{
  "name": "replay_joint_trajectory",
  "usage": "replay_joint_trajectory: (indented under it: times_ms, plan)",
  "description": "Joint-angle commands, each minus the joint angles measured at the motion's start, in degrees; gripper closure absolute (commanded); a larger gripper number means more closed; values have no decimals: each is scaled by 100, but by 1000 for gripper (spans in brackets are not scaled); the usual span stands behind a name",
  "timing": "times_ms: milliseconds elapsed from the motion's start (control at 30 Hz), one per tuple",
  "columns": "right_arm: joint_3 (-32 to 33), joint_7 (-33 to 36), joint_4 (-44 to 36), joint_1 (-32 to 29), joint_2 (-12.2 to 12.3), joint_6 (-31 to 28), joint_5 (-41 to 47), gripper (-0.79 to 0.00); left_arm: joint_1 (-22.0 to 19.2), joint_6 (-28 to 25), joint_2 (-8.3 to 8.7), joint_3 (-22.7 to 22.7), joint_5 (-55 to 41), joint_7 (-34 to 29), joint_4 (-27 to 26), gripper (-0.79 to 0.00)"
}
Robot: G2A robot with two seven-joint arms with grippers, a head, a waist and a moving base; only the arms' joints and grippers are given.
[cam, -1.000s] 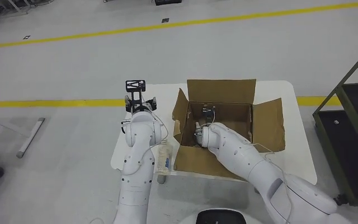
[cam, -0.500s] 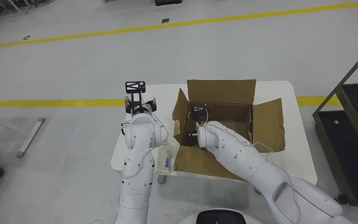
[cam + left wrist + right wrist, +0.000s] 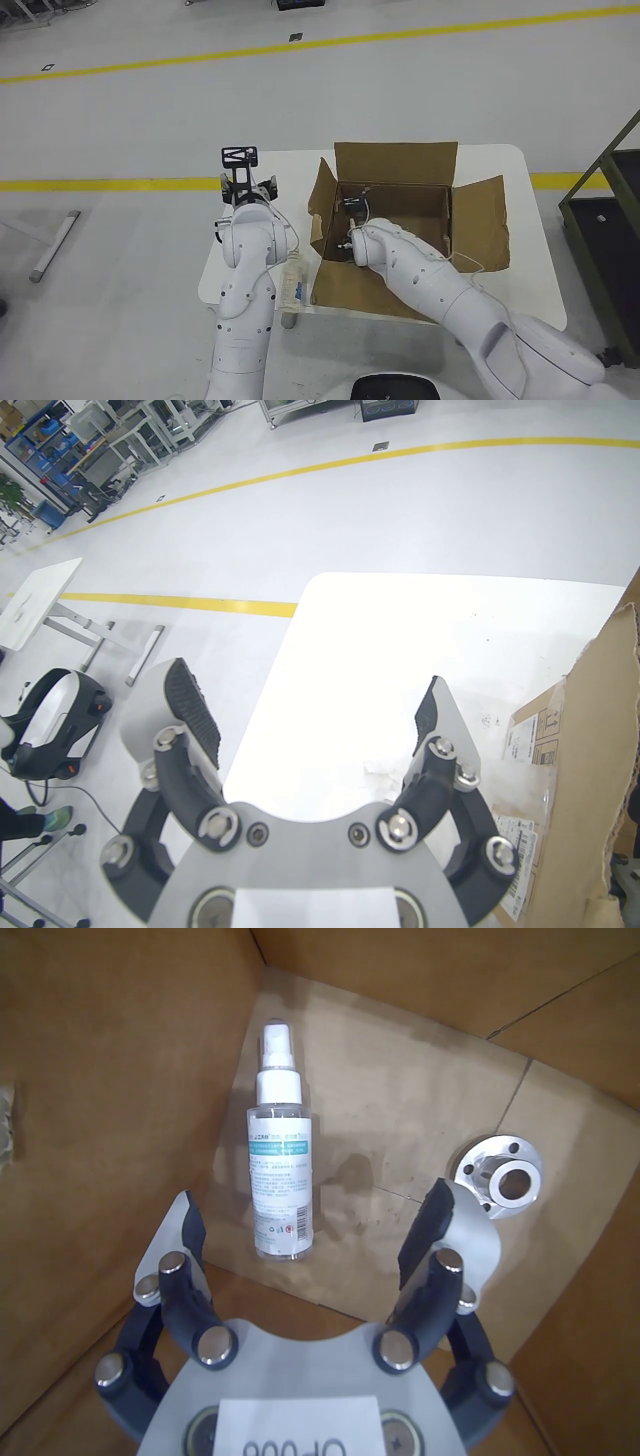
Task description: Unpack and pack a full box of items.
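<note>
Cardboard box sits open on the white table, all flaps folded outward. It takes up the table's middle and right part.

Inside, on the box floor:
- clear spray bottle, lying on its side, white nozzle toward a corner, close to one side wall.
- metal flange, round with bolt holes, bore facing up, apart from the bottle and near the opposite wall.

Right gripper is down inside the box, above the floor. Jaws spread wide, nothing between them; the bottle's base lies just beyond the gap. From the top view, the right gripper is at the box's left inner side.

Left gripper hangs outside the box over the table's left part, jaws also spread, empty. Top view places it at the table's far left edge.

A clear plastic item, kind unclear, lies on the table beside the box's outer left wall.

Pale floor around, with yellow lines.
</note>
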Motion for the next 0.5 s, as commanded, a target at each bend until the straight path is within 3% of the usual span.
replay_joint_trajectory:
  times_ms: [0,200,467]
  plan:
    - [-28,2,102,29,-46,-36,-20,-785,-2,4,-1,-6,2,12,7,-785]
    - [-92,-27,410,91,-198,-153,-28,-634,-17,9,-2,-40,-5,37,26,-785]
    - [-124,-67,849,160,-384,-274,0,-613,-42,0,-2,-79,14,44,54,-785]
